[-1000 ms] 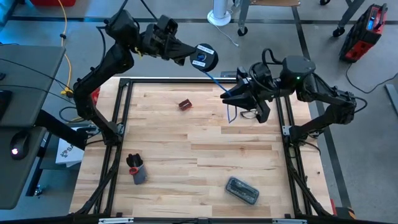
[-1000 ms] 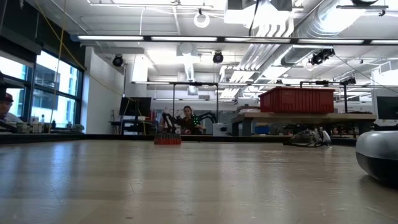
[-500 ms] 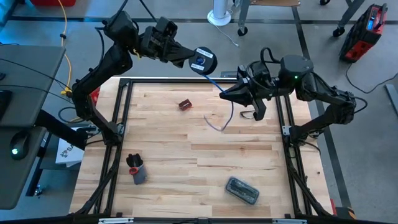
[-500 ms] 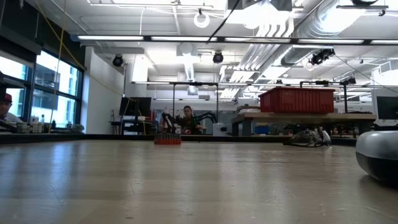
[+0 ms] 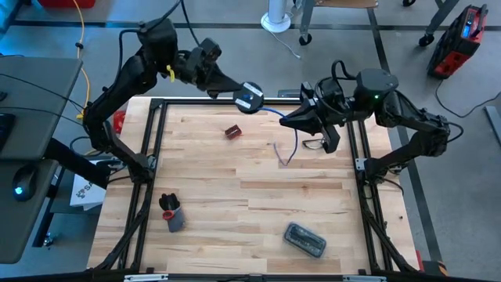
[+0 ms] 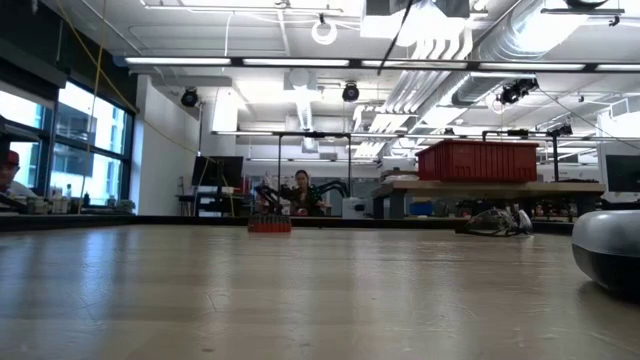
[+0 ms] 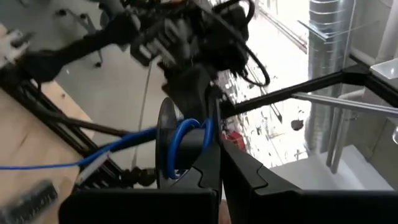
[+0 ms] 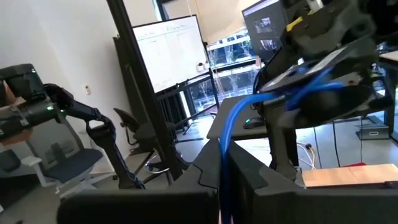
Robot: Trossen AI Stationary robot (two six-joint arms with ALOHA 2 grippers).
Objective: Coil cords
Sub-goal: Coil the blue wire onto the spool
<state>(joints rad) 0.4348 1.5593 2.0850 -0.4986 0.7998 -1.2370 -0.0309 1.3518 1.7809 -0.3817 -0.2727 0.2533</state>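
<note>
High view: on the worktop (image 5: 258, 196), a grey case (image 5: 304, 240) lies at 5 o'clock. At 1 o'clock the right end effector (image 5: 286, 119) is clamped on the blue cord (image 5: 285, 151). At 12 o'clock the left end effector (image 5: 235, 92) grips the black reel (image 5: 250, 97).

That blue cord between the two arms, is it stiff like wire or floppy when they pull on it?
Probably floppy: the blue cord sags from the right gripper and its loose tail curls down toward the table. It likely bends easily, since it wraps tightly round the small reel held by the left gripper. It looks thin and light.
</note>
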